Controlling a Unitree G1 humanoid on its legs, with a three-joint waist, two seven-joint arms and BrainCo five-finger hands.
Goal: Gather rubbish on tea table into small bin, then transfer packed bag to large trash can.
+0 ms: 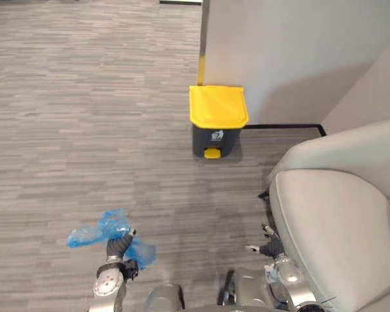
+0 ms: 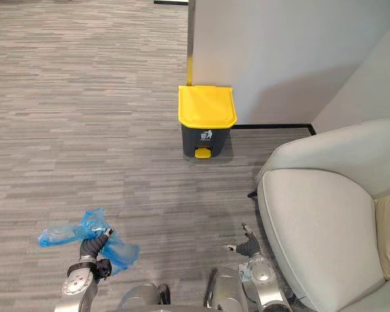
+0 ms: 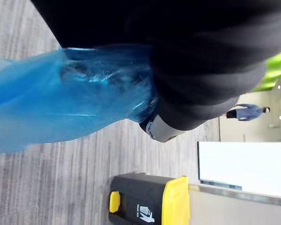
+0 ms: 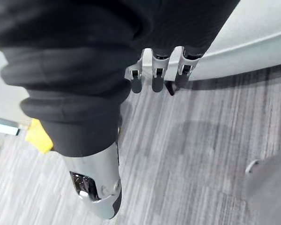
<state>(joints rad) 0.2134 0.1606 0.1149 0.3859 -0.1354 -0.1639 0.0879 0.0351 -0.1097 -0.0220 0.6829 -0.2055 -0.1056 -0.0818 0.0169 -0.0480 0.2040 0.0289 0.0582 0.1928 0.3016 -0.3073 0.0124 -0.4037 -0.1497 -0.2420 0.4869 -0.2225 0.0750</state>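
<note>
A crumpled blue plastic bag (image 1: 94, 232) hangs above the grey carpet at the lower left, and my left hand (image 1: 119, 247) is shut on its gathered neck. The same blue bag (image 3: 61, 103) bulges right beside the hand's dark cover in the left wrist view. A dark grey trash can with a closed yellow lid (image 1: 218, 121) and a yellow pedal stands against the wall, well ahead and to the right of the bag. My right hand (image 1: 271, 246) hangs low beside the armchair, its fingers (image 4: 152, 77) relaxed and holding nothing.
A light grey armchair (image 1: 341, 221) fills the lower right, close to my right hand. A pale wall (image 1: 292, 58) with a yellow corner strip rises behind the can. A person (image 3: 246, 112) stands far off in the left wrist view. Grey carpet (image 1: 84, 117) stretches left.
</note>
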